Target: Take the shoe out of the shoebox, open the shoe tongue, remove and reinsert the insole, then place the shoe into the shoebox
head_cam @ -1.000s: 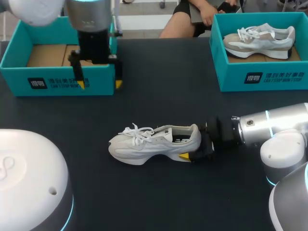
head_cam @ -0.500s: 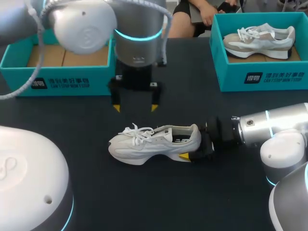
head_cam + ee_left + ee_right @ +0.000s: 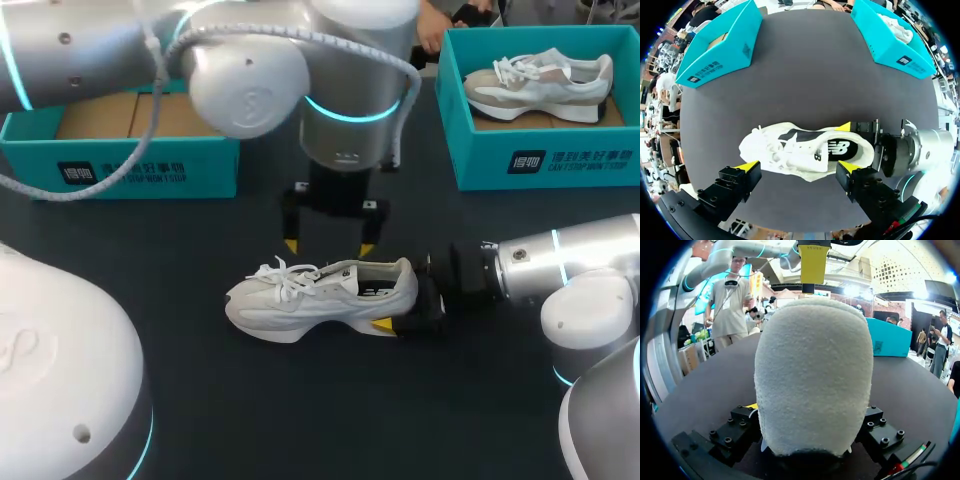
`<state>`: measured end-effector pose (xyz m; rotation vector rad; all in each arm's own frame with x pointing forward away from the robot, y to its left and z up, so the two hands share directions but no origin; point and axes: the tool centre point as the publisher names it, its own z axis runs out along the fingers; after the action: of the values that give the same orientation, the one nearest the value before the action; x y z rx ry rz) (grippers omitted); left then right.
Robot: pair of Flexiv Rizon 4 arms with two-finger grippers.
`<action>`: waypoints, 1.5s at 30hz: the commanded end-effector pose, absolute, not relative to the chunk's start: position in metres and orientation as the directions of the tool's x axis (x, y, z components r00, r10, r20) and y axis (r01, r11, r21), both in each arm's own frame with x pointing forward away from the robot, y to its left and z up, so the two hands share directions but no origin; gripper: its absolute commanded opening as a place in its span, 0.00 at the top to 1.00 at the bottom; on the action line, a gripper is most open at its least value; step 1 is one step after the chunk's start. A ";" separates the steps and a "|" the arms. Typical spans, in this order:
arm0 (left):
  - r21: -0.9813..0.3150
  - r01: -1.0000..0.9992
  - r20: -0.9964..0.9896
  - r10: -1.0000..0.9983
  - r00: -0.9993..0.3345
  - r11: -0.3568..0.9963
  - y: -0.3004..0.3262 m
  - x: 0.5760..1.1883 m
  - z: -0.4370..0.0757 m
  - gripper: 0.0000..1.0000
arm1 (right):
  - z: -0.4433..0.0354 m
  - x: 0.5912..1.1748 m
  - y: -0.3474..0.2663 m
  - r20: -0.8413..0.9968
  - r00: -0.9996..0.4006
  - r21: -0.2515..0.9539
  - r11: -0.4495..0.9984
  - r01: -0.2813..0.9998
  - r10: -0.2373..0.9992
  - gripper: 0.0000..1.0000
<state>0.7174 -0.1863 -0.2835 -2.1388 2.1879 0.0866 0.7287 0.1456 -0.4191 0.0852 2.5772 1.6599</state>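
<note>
So the shoe [image 3: 320,296] is out on the dark worktop [image 3: 330,420], sitting on its sole. Its long axis runs side to side, toe to my left and heel to my right. My right jaws are clamped on the heel from both sides. My left jaws hang wide open just over the shoe's opening, not touching it. There's a teal shoebox [image 3: 120,170] far left, and another box [image 3: 540,165] far right holds a second shoe [image 3: 540,80].

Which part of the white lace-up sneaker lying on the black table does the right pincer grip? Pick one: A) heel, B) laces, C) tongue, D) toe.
A: the right pincer is shut on the heel end of the white lace-up sneaker, with one yellow-tipped finger on each side.
</note>
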 end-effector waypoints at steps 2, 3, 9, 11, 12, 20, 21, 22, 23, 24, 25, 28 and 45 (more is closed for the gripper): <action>-0.007 -1.000 -0.152 -0.988 -0.026 0.028 -0.220 0.722 -0.310 0.00 | -0.420 0.728 0.147 -0.033 -0.996 0.908 0.418 0.007 0.089 1.00; -0.008 -1.000 -0.164 -0.986 -0.021 0.023 -0.222 0.721 -0.315 0.00 | -0.420 0.728 0.147 -0.033 -0.996 0.908 0.418 0.007 0.089 1.00; 0.012 -1.000 -0.197 -0.980 -0.024 0.022 -0.225 0.722 -0.337 0.00 | -0.420 0.728 0.147 -0.033 -0.996 0.908 0.418 0.007 0.089 1.00; 0.015 -1.000 -0.215 -0.976 -0.022 0.020 -0.223 0.722 -0.342 0.00 | -0.420 0.728 0.147 -0.033 -0.996 0.908 0.418 0.007 0.089 1.00; 0.018 -1.000 -0.218 -0.976 -0.022 0.018 -0.222 0.722 -0.344 0.00 | -0.420 0.728 0.147 -0.033 -0.996 0.908 0.418 0.007 0.089 1.00; 0.046 -0.999 -0.262 -0.965 -0.018 0.006 -0.197 0.716 -0.358 0.00 | -0.420 0.728 0.147 -0.033 -0.996 0.908 0.418 0.007 0.089 1.00; 0.049 -0.999 -0.272 -0.962 -0.013 0.000 -0.193 0.715 -0.360 0.00 | -0.420 0.728 0.147 -0.033 -0.996 0.908 0.418 0.007 0.089 1.00; 0.060 -0.998 -0.273 -0.962 -0.010 -0.007 -0.190 0.714 -0.361 0.00 | -0.420 0.728 0.147 -0.033 -0.996 0.908 0.418 0.007 0.089 1.00; 0.062 -0.998 -0.274 -0.962 -0.006 -0.012 -0.187 0.713 -0.362 0.00 | -0.420 0.728 0.147 -0.033 -0.996 0.908 0.418 0.007 0.089 1.00; 0.060 -0.998 -0.277 -0.961 -0.005 -0.012 -0.184 0.711 -0.363 0.00 | -0.420 0.728 0.147 -0.033 -0.996 0.908 0.418 0.007 0.089 1.00; 0.060 -0.998 -0.282 -0.959 -0.003 -0.015 -0.181 0.710 -0.363 0.00 | -0.420 0.728 0.147 -0.033 -0.996 0.908 0.418 0.007 0.089 1.00; 0.061 -0.998 -0.289 -0.957 0.001 -0.020 -0.173 0.707 -0.364 0.00 | -0.420 0.728 0.147 -0.033 -0.996 0.908 0.418 0.007 0.089 1.00; -0.005 -0.999 -0.239 -0.970 0.035 -0.035 -0.146 0.702 -0.333 1.00 | -0.420 0.728 0.147 -0.033 -0.996 0.908 0.418 0.007 0.089 1.00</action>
<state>0.7067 -0.1556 -0.3417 -2.1182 2.0435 0.2984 0.7287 0.1457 -0.4191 0.0851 2.5771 1.6600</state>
